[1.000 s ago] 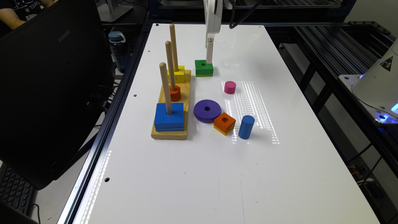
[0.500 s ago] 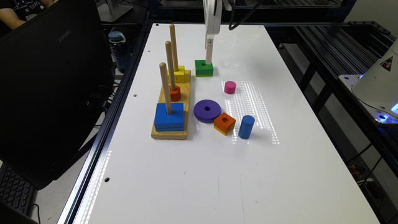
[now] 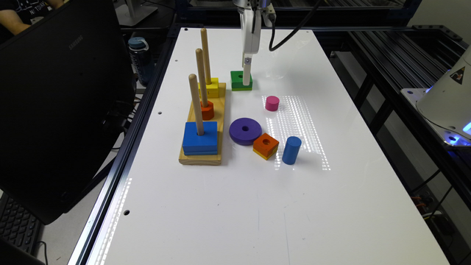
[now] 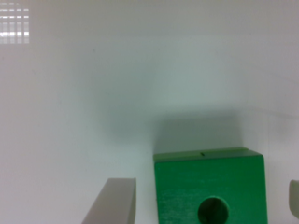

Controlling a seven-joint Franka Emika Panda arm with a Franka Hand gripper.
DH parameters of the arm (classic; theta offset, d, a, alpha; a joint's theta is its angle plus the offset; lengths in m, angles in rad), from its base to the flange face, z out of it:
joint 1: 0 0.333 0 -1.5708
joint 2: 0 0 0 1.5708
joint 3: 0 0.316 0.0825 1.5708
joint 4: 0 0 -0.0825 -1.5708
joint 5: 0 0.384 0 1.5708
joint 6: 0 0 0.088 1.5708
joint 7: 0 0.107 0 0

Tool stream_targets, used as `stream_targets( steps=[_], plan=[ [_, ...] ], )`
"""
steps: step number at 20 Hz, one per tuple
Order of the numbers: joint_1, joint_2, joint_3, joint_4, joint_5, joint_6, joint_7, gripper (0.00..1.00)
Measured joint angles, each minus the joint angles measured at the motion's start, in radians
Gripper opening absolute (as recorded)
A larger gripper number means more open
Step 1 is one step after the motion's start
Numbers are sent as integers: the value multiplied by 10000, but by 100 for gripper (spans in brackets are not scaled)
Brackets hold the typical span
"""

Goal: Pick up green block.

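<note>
Green block (image 4: 209,186) sits flat on the white surface (image 3: 228,206), between the gripper (image 4: 212,205) fingers (image 4: 112,203); jaws spread, gaps on both sides, nothing held yet. Risk: you're not centred, there's more gap on one side, so the near finger touches first and may shove or twist the block. Closing too high could clip just the top edge. Peg stand (image 3: 206,147) with yellow block (image 3: 210,88) is just beside it on the exterior view's left; pink cylinder (image 3: 272,103) lies well apart.
</note>
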Motion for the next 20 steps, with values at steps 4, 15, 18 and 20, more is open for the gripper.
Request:
stream_targets(
  steps=[4,15,18,20],
  plan=[
    [0,0,0,1,-2,0,0,100],
    [6,32,4,52,-5,3,3,100],
    [5,627,-35,60,-89,531,14,100],
    [4,838,-62,135,-198,750,75,100]
  ],
)
